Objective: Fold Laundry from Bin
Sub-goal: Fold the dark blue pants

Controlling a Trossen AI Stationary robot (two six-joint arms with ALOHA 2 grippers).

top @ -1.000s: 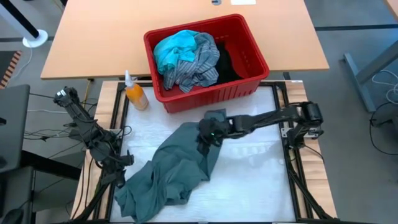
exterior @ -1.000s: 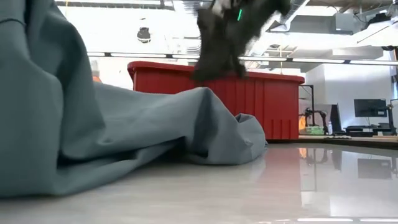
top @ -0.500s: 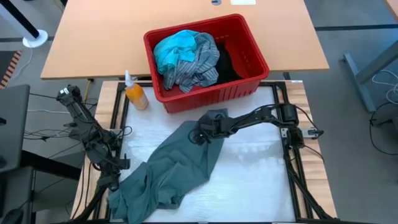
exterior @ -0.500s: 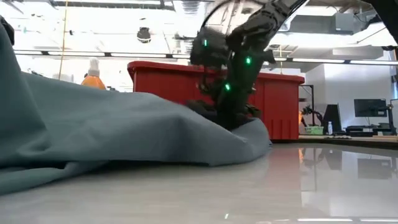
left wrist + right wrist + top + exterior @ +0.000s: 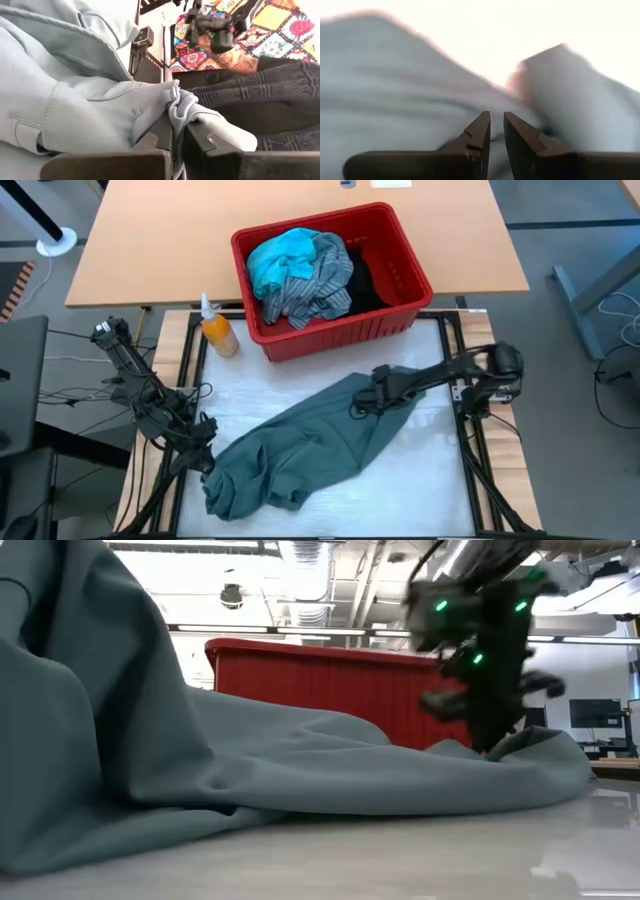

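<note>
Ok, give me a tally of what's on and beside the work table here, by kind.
Garments: 4 (grey-green one spread on the table, turquoise one, striped shirt and black one in the bin)
Red bin: 1
Orange spray bottle: 1
Total: 6

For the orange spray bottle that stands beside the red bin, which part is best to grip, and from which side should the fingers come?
Grip the orange spray bottle around its body, below the white nozzle, which looks too narrow and uneven. It stands upright, so probably come level from the white mat's side: the red bin is close on one side, and the far table's edge lies behind it. The left gripper is nearer but is shut on the grey-green garment.
</note>
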